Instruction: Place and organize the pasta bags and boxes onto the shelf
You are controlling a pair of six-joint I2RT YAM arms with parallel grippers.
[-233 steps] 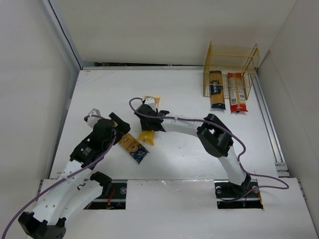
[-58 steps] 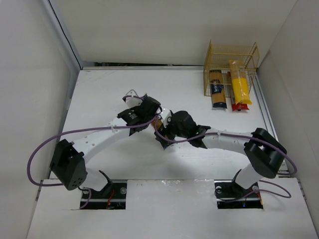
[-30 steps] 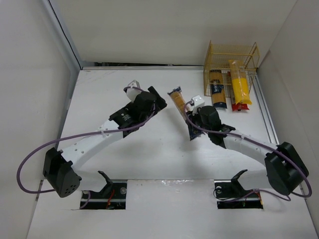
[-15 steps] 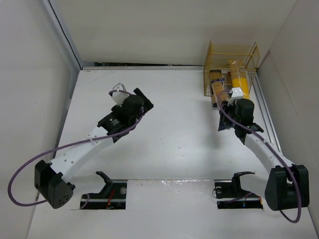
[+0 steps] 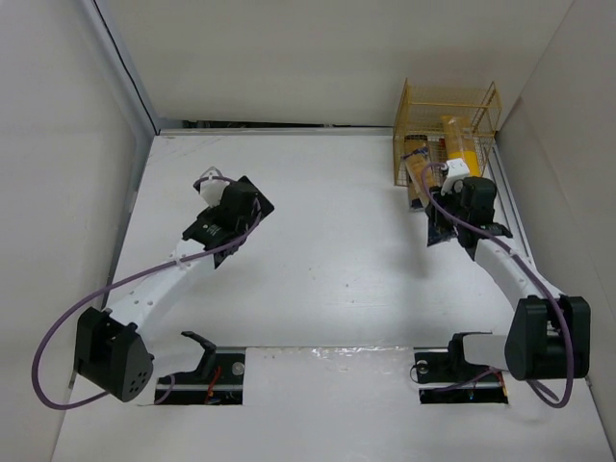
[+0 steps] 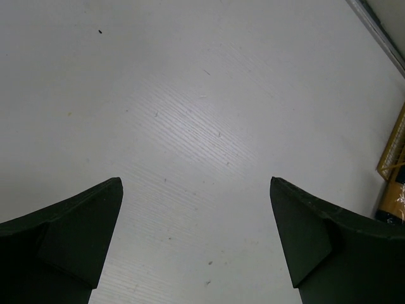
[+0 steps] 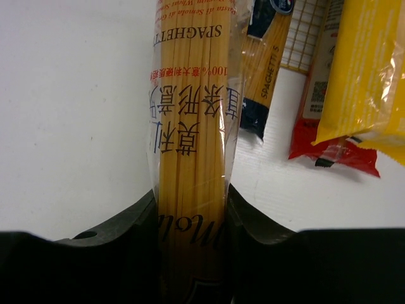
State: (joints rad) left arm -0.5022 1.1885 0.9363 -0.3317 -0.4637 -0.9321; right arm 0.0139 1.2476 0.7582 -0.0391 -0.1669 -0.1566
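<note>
My right gripper (image 5: 452, 199) is shut on the smaller tan blue-ended bag (image 5: 423, 188) of spaghetti, held lengthwise with its far end at the front of the yellow-gold wire shelf (image 5: 449, 108). In the right wrist view the bag (image 7: 190, 120) sits between my fingers (image 7: 130, 221). Beyond it lie the dark-blue-and-tan pack (image 7: 264, 82), the red pack (image 7: 331, 149) and the yellow bag (image 7: 367, 69), which rests on top of the red one. My left gripper (image 5: 250, 204) is open and empty over bare table, far left of the shelf; its fingers (image 6: 76, 221) are wide apart.
White walls close in the table on the left, back and right. A metal rail (image 5: 520, 241) runs along the right edge beside the shelf. The shelf's corner (image 6: 393, 158) shows at the right edge of the left wrist view.
My right arm has carried the tan bag from the table's middle to the shelf front and nudged it closer. My left arm has drawn back to the left, empty.
</note>
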